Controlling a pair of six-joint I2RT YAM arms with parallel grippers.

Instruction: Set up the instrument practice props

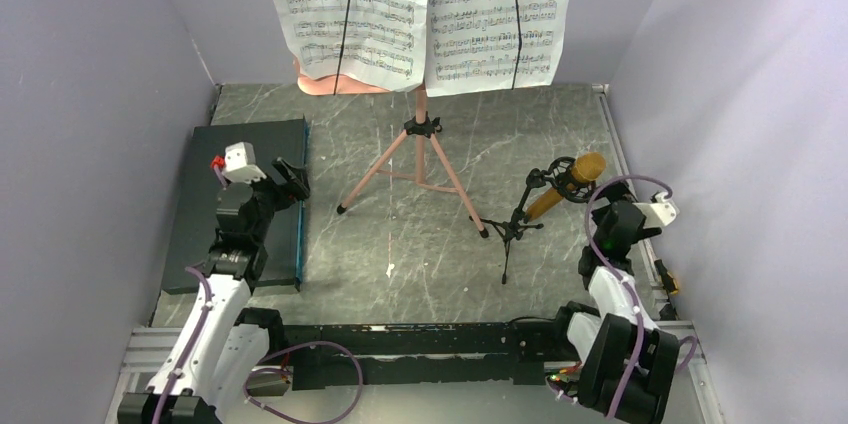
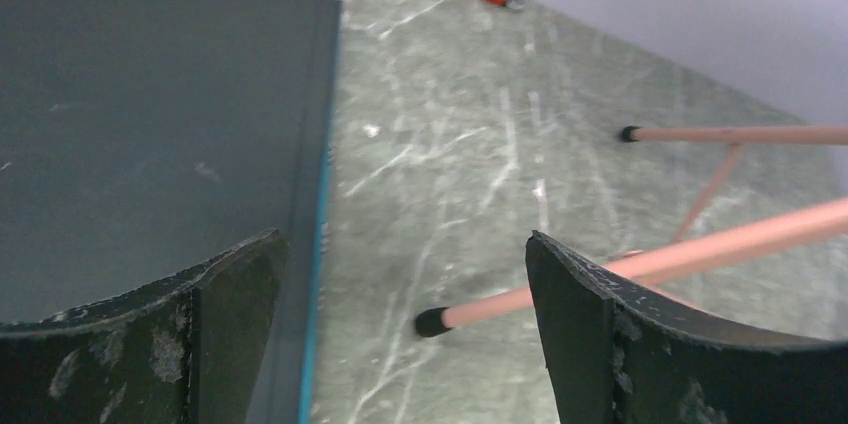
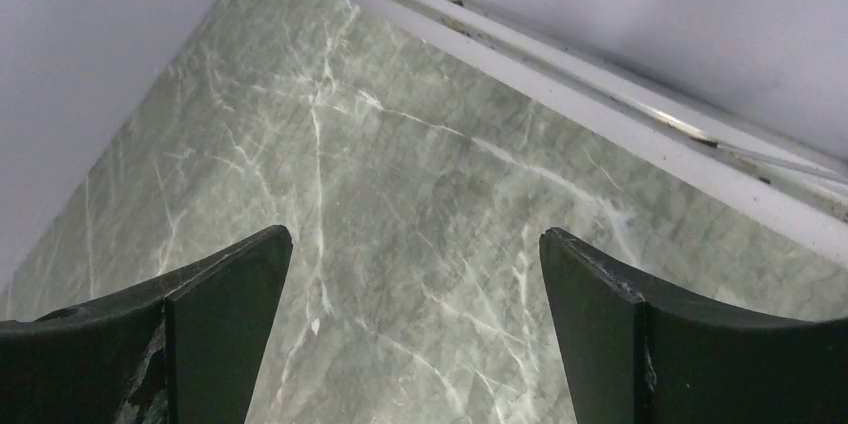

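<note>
Both grippers are held wide and empty; the gold microphone (image 1: 570,182), slanted toward the far right on its tripod stand (image 1: 512,229), is found just left of the right gripper (image 3: 415,234), far from the left gripper (image 2: 405,239).

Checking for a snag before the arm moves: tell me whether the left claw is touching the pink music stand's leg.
Apart. The top view shows bare table between the open left claw and the nearest pink stand leg.
</note>
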